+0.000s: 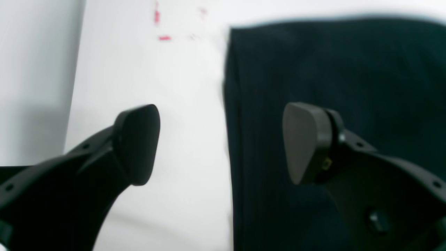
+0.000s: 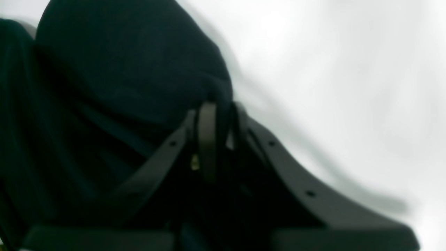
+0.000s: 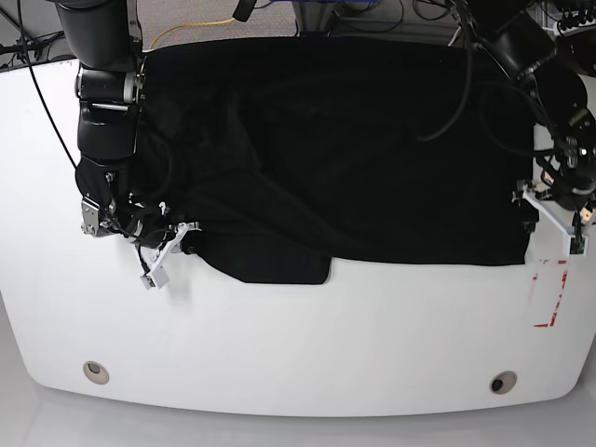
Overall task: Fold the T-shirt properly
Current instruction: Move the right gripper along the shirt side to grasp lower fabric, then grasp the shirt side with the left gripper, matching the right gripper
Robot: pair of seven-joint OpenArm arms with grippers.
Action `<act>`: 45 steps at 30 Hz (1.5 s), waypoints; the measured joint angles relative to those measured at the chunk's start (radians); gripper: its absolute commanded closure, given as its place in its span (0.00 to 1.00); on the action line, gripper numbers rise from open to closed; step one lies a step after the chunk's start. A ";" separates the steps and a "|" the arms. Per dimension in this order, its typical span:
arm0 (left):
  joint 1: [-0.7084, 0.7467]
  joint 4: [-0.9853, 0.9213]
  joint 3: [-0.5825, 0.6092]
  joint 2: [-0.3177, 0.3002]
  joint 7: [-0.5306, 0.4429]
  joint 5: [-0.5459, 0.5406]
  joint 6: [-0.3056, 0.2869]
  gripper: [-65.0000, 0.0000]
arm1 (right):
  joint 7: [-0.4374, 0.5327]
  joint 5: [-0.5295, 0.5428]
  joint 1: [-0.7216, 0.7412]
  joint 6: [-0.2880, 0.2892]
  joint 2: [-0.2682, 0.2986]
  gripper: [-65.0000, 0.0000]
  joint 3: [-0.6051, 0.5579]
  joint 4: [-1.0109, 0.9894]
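White table, red marks, two round holes

We see the white table w/ red marks nr its right front edge, one round hole front-left, another hole front-right; grey floor and cables beyond its far edge.

surface: white table | on it: black T-shirt, red marks
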 measured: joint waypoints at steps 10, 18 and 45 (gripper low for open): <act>-0.179 -0.422 0.003 -0.069 -0.180 -0.001 0.051 0.20 | 0.000 0.000 0.001 0.000 0.002 0.93 -0.002 -0.002; -0.250 -0.708 0.064 -0.117 -0.331 0.006 0.061 0.20 | 0.000 0.001 0.000 0.000 0.003 0.93 -0.001 -0.002; -0.325 -1.002 0.308 -0.148 -0.577 -0.025 0.142 1.00 | -0.050 -0.008 -0.021 -0.003 0.029 0.94 0.004 0.137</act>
